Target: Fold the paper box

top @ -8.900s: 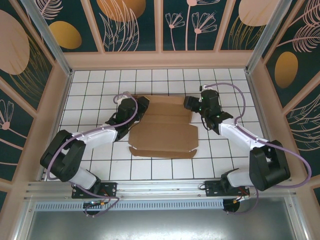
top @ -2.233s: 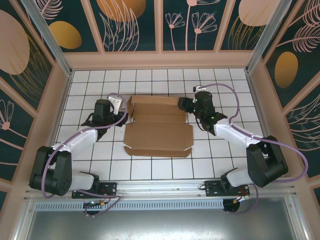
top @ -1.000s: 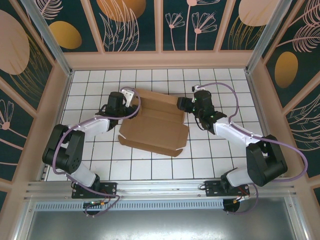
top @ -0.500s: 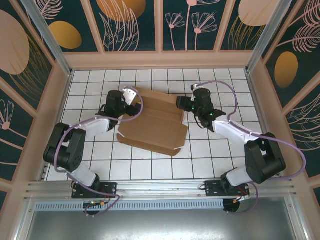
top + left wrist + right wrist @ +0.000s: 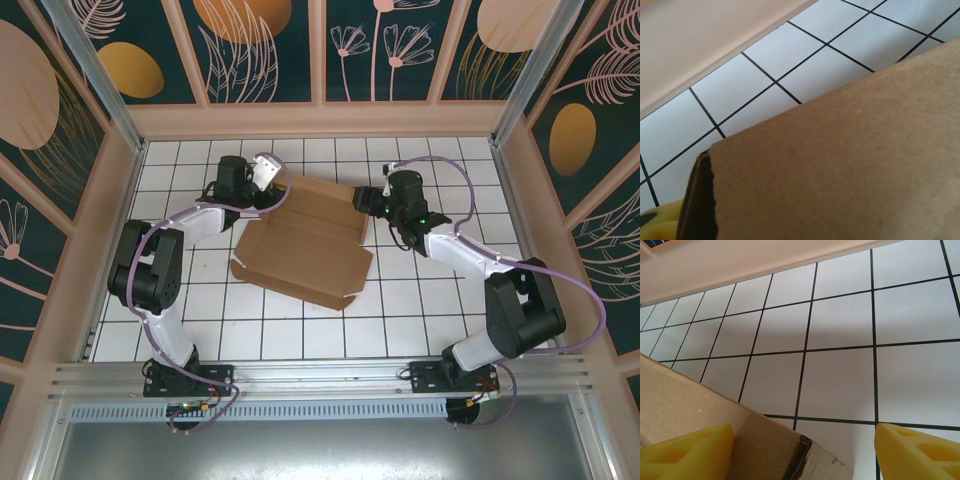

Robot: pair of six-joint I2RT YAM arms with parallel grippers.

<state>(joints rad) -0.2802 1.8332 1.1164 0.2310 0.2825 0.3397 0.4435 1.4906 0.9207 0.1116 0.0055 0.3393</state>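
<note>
Currently the plain brown die-cut cardboard box (image 5: 305, 250) lies on the white tiled bench (image 5: 420, 310). The right arm's yellow fingers (image 5: 687, 450) stand wide apart, holding nothing, the box's far corner just beside one; cardboard close over the left arm's fingers (image 5: 655, 227) hides them, so their opening cannot be told

My two arms are built alike — my left arm (image 5: 205, 218) and my right arm (image 5: 458, 252) both wear smooth white shells on the long links, with bulky, rounded black housings at the joints. A thin lavender cable (image 5: 437, 158) runs along each arm and arches free above the wrist. Each arm rises from a flat black base plate (image 5: 190, 380). My right fingertips (image 5: 687, 452) are bright yellow wedges with recessed panels moulded into them — my left fingertip (image 5: 652, 231) shows the same yellow.
</note>
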